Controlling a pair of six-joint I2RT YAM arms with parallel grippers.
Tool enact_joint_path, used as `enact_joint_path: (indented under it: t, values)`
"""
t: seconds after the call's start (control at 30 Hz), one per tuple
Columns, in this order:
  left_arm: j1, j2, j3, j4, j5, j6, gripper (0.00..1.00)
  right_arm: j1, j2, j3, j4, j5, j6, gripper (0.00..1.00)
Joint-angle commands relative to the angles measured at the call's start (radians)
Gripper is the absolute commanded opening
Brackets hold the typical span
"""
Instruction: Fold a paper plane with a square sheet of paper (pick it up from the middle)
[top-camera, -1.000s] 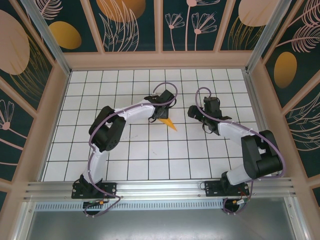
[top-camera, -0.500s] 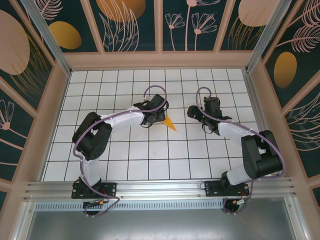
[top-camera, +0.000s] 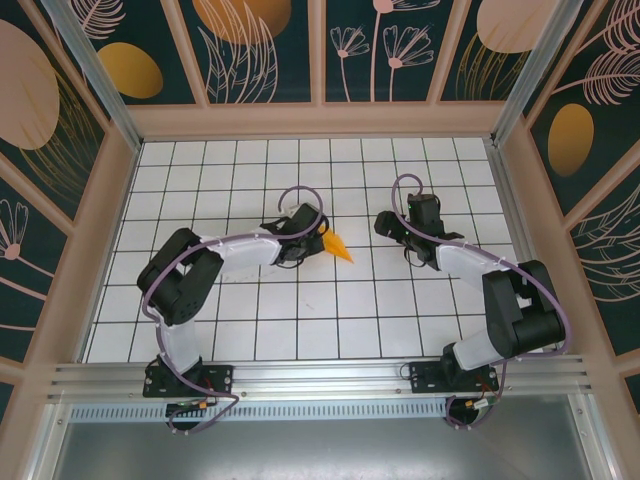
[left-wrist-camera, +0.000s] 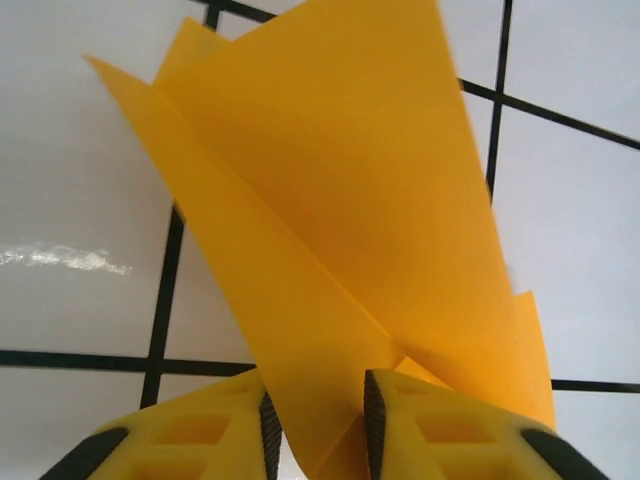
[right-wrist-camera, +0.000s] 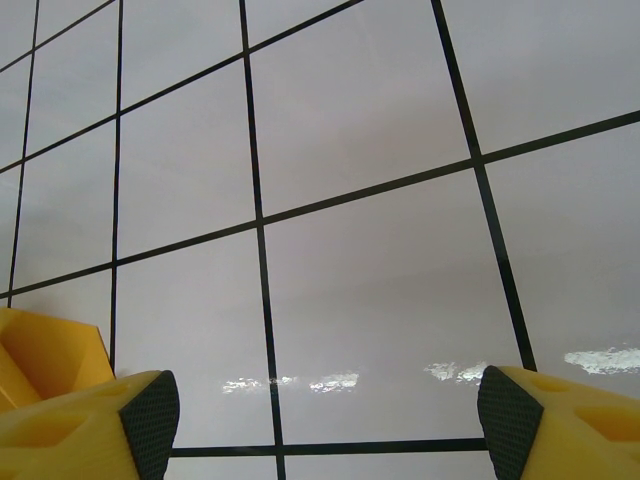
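Observation:
The paper plane (top-camera: 337, 246) is a narrow orange-yellow dart near the middle of the tiled floor, its tip pointing right and toward me. My left gripper (top-camera: 313, 240) is at its blunt end. In the left wrist view the folded wings (left-wrist-camera: 340, 200) spread away from the camera, and the centre fold runs down between the yellow fingers of my left gripper (left-wrist-camera: 318, 440), which is closing on it. My right gripper (top-camera: 386, 226) hovers about one tile to the right of the plane. It stands open (right-wrist-camera: 330, 410) over bare tile, and an orange-yellow corner (right-wrist-camera: 45, 350) shows at its lower left.
The white tiled floor (top-camera: 300, 310) is boxed in by pale wooden walls (top-camera: 320, 120) at the back and both sides. An aluminium rail (top-camera: 320, 375) carrying both arm bases runs along the near edge.
My left gripper's jaws are closing on the plane's centre fold, and the left arm has drawn back a little to the left. The right arm has stayed put.

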Motion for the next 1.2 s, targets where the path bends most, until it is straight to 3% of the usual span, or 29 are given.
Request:
enact_joint_path:
  t: [0.0, 0.23, 0.43, 0.6, 0.9, 1.0, 1.17]
  values:
    - [0.001, -0.045, -0.038, 0.163, -0.014, -0.06, 0.18, -0.007, 0.008, -0.002, 0.024, -0.019, 0.011, 0.8]
    - [0.002, -0.073, -0.044, 0.226, 0.005, -0.013, 0.0, -0.013, 0.001, -0.015, 0.05, -0.04, 0.037, 0.79]
    - [0.006, -0.14, -0.043, 0.282, 0.07, 0.145, 0.0, -0.022, -0.059, -0.042, 0.119, -0.125, 0.044, 0.77]
    - [0.037, -0.177, -0.096, 0.443, 0.251, 0.218, 0.0, -0.022, -0.132, -0.063, 0.189, -0.225, 0.049, 0.77]
    - [0.112, 0.021, -0.083, 0.635, 0.577, 0.099, 0.0, -0.019, -0.146, -0.089, 0.163, -0.352, 0.07, 0.73]
    - [0.125, 0.088, -0.072, 0.671, 0.641, 0.064, 0.0, -0.013, -0.127, -0.087, 0.132, -0.397, 0.061, 0.68]
    - [0.134, 0.138, -0.065, 0.673, 0.654, 0.045, 0.0, 0.028, -0.059, -0.047, 0.048, -0.377, 0.04, 0.6]
